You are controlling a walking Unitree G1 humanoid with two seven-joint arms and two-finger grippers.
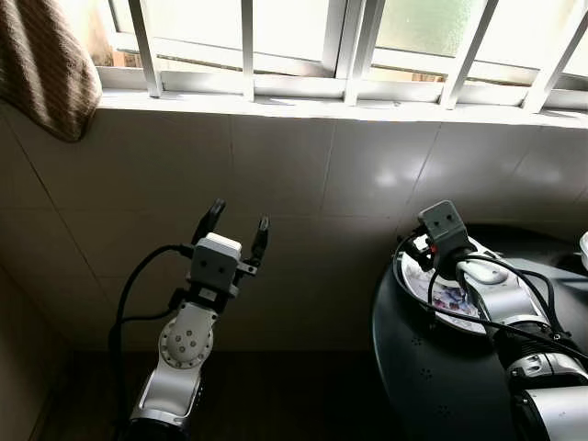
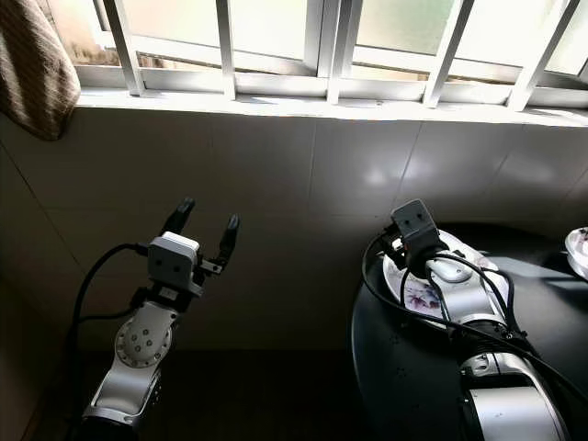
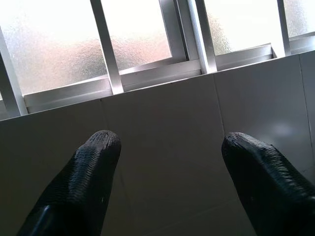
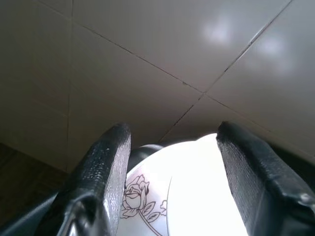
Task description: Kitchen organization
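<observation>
Fingers: left gripper [image 1: 237, 228] has its 2 black, ribbed-rubber fingers [image 3: 88, 172] spread wide w/ nothing between them, raised lower-left of centre in the head views, pointing up at the tiled wall [image 1: 303, 175]. Right gripper [image 4: 170, 167] also spread wide, 2 textured black pads either side of a white plate [image 4: 197, 196] w/o visibly touching it; nothing gripped as far as can be seen.

Plate: 1 round, glossy white ceramic w/ a printed rose sketch, lying at the near-wall edge of a round dark table [image 1: 423, 367], lower right of frame, partly under the right wrist and its black cables. A 2nd white dish rim [image 2: 579, 250] pokes in at the far right edge.

Table top is matte black, curved edge; dark floor below it at bottom centre. Wall: large pale glossy tiles w/ thin grout lines. Above, white window bars [image 1: 248, 46] over frosted glass, white sill. 1 brown striped cloth [image 1: 41, 64] hangs upper left. Open space between the 2 arms, mid-frame.
</observation>
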